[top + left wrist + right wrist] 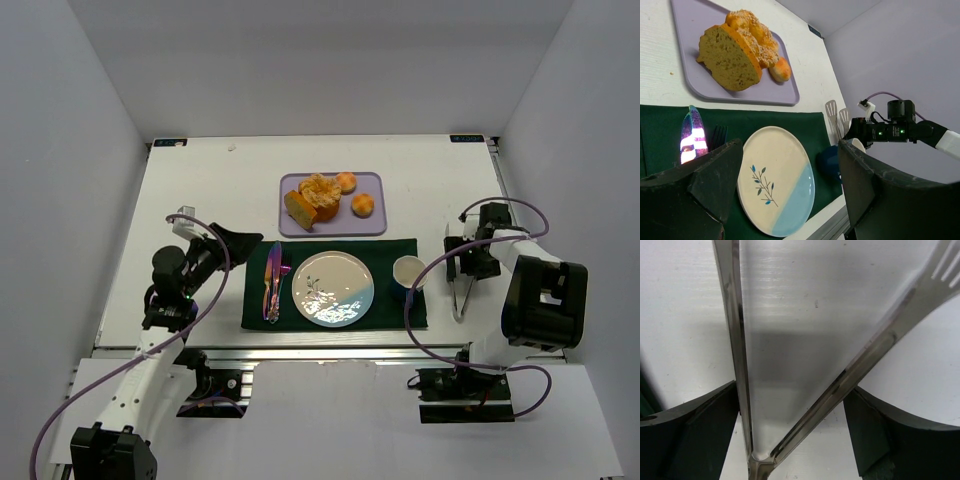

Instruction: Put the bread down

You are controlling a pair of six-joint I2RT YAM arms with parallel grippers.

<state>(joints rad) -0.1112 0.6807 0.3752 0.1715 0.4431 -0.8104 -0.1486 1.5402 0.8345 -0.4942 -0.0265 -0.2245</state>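
Left wrist view: tray (785,92) cropped at top, far bun (346,182) hidden behind cake (752,37), knife (694,135) washed by glare, lower half hidden, right wrist view: tongs (737,340) by right bench edge, both arms run out of frame, hinge clipped at bottom.

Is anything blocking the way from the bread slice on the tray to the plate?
Nothing visible does. The bread lies near-left on the purple tray, against the cake. Only the tray's low rim and bare green mat separate it from the plate, whose face is bare.
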